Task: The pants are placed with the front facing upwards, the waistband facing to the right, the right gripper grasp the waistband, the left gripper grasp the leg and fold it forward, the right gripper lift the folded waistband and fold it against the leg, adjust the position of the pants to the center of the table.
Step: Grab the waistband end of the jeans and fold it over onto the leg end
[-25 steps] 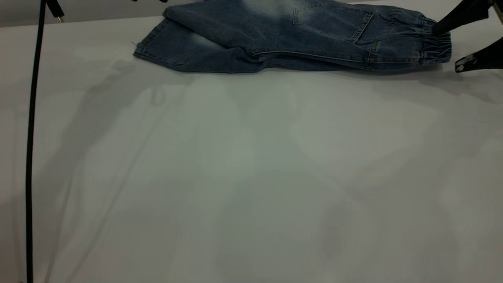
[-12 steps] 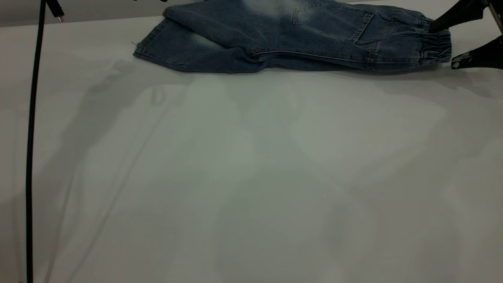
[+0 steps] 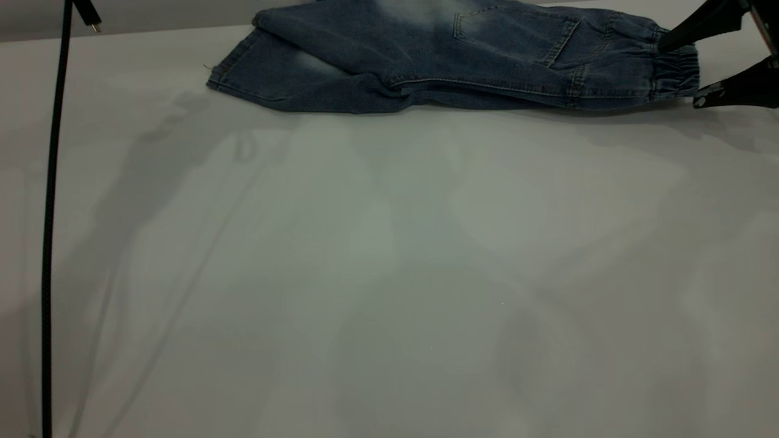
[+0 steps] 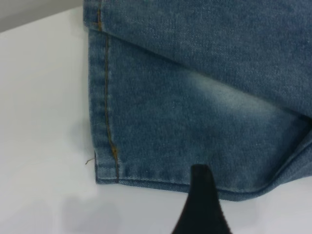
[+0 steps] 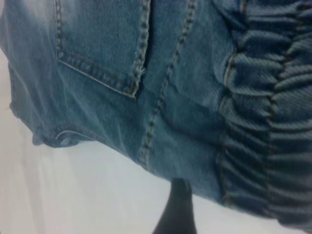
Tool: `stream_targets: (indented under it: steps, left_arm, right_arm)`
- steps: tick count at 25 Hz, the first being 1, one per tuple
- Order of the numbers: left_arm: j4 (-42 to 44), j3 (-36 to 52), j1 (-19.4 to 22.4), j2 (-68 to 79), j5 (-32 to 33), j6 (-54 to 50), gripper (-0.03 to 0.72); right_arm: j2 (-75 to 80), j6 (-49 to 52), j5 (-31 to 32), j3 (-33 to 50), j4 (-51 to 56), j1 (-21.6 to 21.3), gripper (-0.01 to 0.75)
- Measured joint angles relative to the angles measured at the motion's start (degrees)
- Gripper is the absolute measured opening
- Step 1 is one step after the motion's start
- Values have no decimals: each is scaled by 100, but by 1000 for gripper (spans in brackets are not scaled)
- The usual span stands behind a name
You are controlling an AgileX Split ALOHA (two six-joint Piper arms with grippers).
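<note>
The blue denim pants (image 3: 426,55) lie folded lengthwise at the table's (image 3: 389,274) far edge, legs to the left. The ruched waistband (image 3: 669,82) points right. My right gripper (image 3: 678,74) is open and straddles the waistband: one finger (image 3: 700,24) touches its top and the other finger (image 3: 730,91) is just off its near corner. In the right wrist view one finger (image 5: 178,204) stands beside the waistband (image 5: 273,122). The left gripper (image 4: 242,195) hovers open over the leg hem (image 4: 105,126), showing one finger (image 4: 200,200). It is out of the exterior view.
A black cable (image 3: 52,213) hangs down the left side of the exterior view. The wide white table stretches from the pants to the near edge.
The right gripper's fingers have crept left onto the waistband end. The black bits of the left gripper at the top edge have left the exterior view. The pants have not moved.
</note>
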Motion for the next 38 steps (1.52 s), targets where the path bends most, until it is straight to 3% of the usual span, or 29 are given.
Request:
stream_targets:
  steps: [24,28,38]
  left_arm:
    - [5,0,0,0,-17,0,477]
    - [5,0,0,0,-17,0,477]
    - [5,0,0,0,-22,0,477]
  right_arm:
    - [476,-768,59,0,1536,16,542]
    - [476,-768,59,0,1522,16,453]
    - [476,-924,111,0,1462,16,64]
